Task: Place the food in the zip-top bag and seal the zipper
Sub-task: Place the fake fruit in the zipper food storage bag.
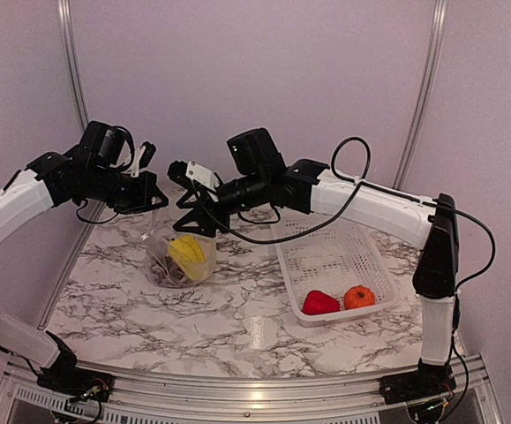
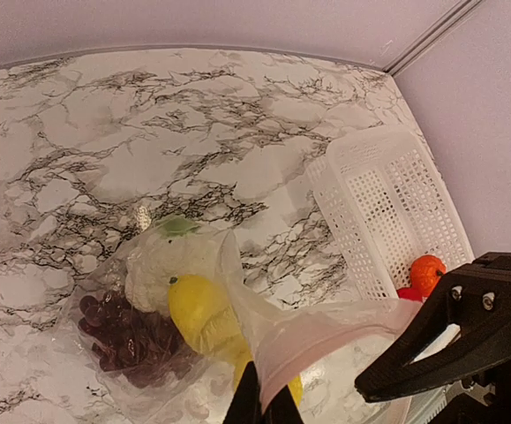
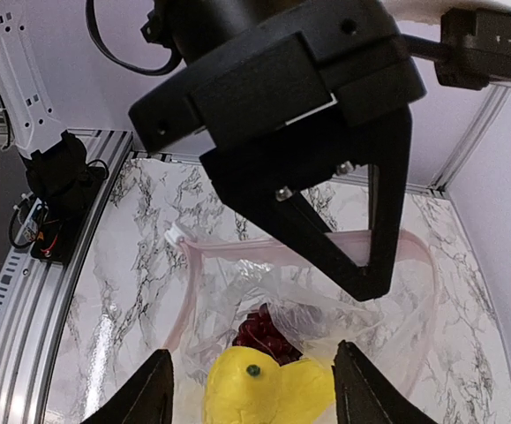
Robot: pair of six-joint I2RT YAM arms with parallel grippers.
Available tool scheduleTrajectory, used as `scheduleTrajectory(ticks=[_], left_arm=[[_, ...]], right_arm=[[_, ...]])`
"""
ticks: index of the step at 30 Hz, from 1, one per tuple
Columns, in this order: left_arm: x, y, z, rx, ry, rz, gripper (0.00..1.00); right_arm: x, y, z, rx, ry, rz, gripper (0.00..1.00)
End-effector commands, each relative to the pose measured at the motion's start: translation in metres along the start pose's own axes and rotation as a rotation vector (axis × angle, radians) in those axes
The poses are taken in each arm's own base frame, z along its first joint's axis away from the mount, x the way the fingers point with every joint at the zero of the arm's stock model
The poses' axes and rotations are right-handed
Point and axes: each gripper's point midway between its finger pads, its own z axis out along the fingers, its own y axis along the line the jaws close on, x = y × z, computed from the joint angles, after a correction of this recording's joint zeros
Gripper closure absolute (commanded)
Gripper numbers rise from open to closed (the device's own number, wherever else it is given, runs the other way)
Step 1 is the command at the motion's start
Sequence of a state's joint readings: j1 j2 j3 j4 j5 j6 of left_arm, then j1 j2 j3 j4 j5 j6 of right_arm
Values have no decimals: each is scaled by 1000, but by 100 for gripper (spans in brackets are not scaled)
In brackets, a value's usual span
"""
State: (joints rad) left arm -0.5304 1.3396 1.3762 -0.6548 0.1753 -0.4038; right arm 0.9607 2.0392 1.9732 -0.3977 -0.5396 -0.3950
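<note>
The clear zip-top bag (image 1: 177, 263) stands open on the table, its pinkish zipper strip (image 3: 264, 249) around the mouth. Inside lie the white cauliflower (image 2: 161, 262), dark purple grapes (image 2: 124, 337) and the yellow pieces (image 2: 200, 311). My left gripper (image 2: 262, 406) is shut on the bag's mouth edge and holds it up; it also shows in the top view (image 1: 154, 200). My right gripper (image 1: 193, 223) hovers just over the mouth, jaws about half open above the yellow pieces (image 3: 264, 393) without touching them. The red pepper (image 1: 319, 302) and orange fruit (image 1: 358, 297) lie in the basket.
The white lattice basket (image 1: 330, 256) stands right of the bag, its near end holding the pepper and orange. The right arm's black cable loops above the basket. A pale wall stands close behind the table.
</note>
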Motion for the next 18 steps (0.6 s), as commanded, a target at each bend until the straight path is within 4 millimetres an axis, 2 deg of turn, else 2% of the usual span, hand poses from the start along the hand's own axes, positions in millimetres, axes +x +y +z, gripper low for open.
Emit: scheduleTrajectory(ticks=[1,5,12,15,18], left_arm=[[-6,-6,-10,20,-40,22,100],[-5,-5,-10,17,-40,24,100],[-4,-3,-8,10,-37,29,100],[-5,-4,-9,11,-38,31,100],[-6,-4,-10,9,-43,32,100]], right_arm=[[-2,1,-7,-2,9,7,41],[-12,10,-21,-25,-1,5,40],[-37,26,-70,-44,-17,-47,41],[-31,26,-92,-39,8,-46,42],[-11,23,-112,-14,63,-40,42]])
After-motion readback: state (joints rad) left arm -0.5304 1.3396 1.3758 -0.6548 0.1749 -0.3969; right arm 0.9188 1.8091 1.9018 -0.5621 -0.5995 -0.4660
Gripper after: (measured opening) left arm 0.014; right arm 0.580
